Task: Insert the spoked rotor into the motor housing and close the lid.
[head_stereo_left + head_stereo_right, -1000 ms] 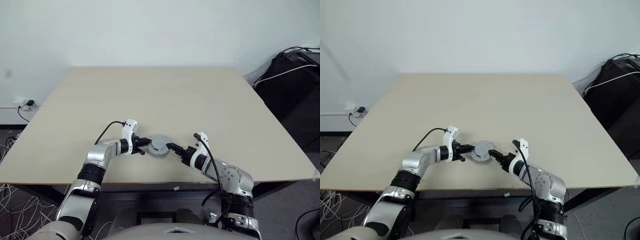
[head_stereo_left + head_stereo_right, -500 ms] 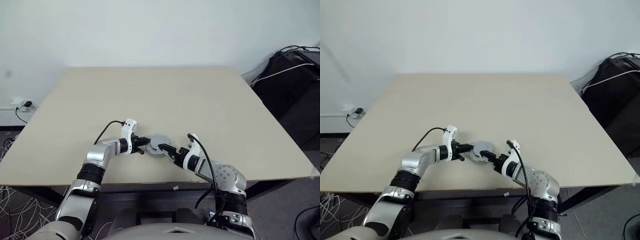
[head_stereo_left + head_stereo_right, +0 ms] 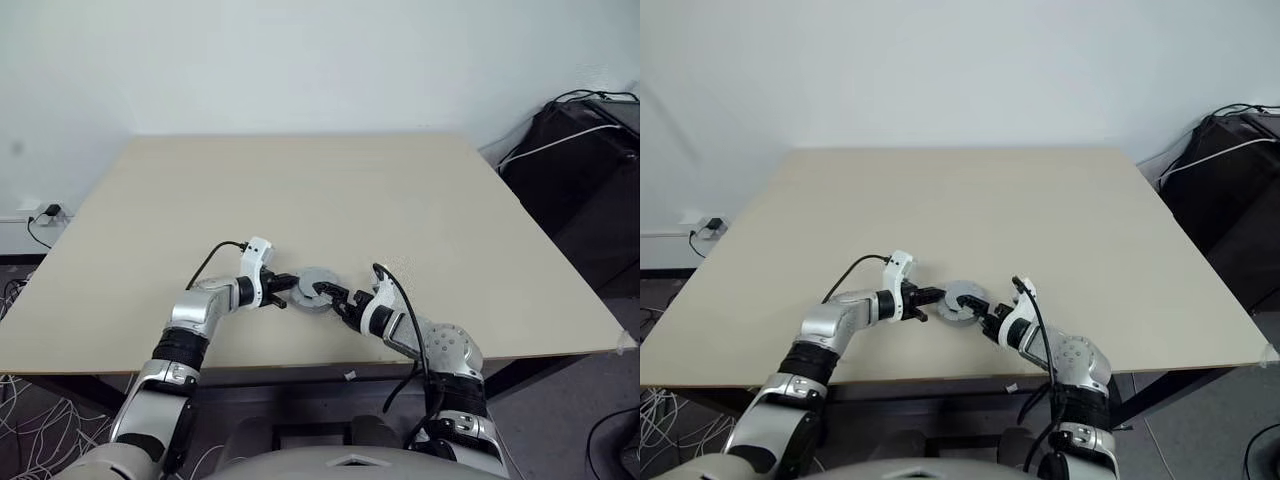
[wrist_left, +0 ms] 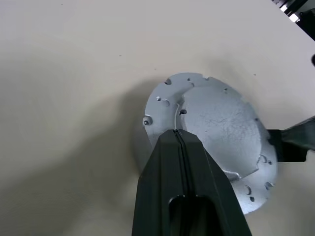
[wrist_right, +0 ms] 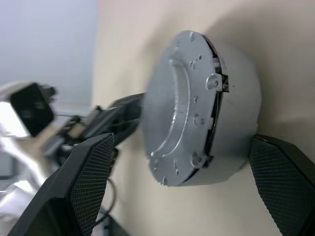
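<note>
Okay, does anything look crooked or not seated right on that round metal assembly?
Yes. In the right wrist view the lid sits tilted on the motor housing, with a dark gap along one edge. It looks not fully seated.

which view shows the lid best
The right wrist view: the lid sits close up, its top face and the seam along its edge visible. The left wrist view has shut fingers covering part; the eye views show it small.
</note>
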### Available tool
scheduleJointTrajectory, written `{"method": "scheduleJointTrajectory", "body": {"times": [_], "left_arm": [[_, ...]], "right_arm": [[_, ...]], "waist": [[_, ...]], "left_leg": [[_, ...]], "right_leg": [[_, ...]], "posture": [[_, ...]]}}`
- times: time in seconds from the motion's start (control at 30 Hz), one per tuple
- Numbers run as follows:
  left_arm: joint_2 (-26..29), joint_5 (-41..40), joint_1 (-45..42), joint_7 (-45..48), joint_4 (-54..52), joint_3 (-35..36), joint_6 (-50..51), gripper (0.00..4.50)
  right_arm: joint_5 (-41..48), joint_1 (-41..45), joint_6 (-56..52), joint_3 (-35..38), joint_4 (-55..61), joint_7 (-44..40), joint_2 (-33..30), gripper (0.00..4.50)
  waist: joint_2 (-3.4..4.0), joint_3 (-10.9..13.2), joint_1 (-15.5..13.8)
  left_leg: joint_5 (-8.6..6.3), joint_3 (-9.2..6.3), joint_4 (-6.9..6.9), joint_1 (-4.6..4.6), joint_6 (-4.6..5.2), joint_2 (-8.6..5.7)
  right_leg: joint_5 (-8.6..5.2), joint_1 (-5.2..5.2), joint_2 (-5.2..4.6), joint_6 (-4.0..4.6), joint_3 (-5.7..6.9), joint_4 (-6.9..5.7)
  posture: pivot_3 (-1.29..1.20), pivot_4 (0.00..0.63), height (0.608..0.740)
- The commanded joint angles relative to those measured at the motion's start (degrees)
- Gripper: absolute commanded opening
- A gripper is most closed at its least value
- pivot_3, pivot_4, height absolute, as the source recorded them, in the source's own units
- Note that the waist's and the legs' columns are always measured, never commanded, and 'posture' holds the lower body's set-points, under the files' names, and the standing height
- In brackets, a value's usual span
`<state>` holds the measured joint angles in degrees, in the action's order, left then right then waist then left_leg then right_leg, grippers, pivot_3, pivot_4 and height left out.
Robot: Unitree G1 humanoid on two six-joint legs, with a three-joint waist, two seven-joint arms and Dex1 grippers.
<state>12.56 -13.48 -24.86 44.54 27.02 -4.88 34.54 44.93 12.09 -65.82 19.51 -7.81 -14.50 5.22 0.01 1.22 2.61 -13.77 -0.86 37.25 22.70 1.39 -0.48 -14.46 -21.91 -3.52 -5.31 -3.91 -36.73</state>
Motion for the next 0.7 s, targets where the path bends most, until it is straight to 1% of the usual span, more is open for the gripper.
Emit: {"method": "scheduleJointTrajectory", "body": {"times": [0.03, 0.37, 0.57, 0.7], "left_arm": [[-0.6, 0.7, 0.6, 0.3, -0.1, -2.0, 0.8, 0.00], [-0.5, 0.8, 0.8, 0.2, -0.2, -2.1, 0.6, 0.00], [-0.4, 0.9, 0.9, 0.3, -0.3, -2.3, 0.4, 0.00], [-0.5, 1.0, 1.0, 0.3, -0.4, -2.5, 0.4, 0.00]], "right_arm": [[5.5, 0.8, -1.7, -2.2, 4.7, -2.7, 3.8, 4.49], [0.7, 1.1, 1.4, -3.6, 0.2, 2.7, 3.2, 4.49], [1.8, 1.6, 2.7, -2.8, -0.3, 3.0, 3.4, 4.49], [2.8, 1.2, 2.1, -2.6, 0.7, 2.9, 3.3, 3.61]], "waist": [[0.00, 0.0, 0.0], [-0.01, 0.0, 0.0], [-0.01, 0.0, 0.0], [-0.01, 0.0, 0.0]], "left_leg": [[0.00, 0.00, -0.05, 0.04, 0.00, -0.01], [-0.03, -0.06, -0.19, 0.11, -0.04, -0.02], [-0.03, -0.05, -0.16, 0.10, -0.03, -0.04], [-0.03, -0.06, -0.18, 0.12, -0.03, -0.04]], "right_leg": [[0.06, -0.05, 0.00, 0.04, -0.02, 0.01], [0.05, -0.16, 0.04, 0.03, 0.01, 0.00], [0.04, -0.12, 0.02, 0.04, -0.01, 0.02], [0.06, -0.15, 0.03, 0.02, 0.00, 0.02]], "posture": [[0.00, 0.000, 0.740], [0.00, 0.000, 0.740], [0.00, 0.000, 0.740], [0.00, 0.000, 0.740]]}}
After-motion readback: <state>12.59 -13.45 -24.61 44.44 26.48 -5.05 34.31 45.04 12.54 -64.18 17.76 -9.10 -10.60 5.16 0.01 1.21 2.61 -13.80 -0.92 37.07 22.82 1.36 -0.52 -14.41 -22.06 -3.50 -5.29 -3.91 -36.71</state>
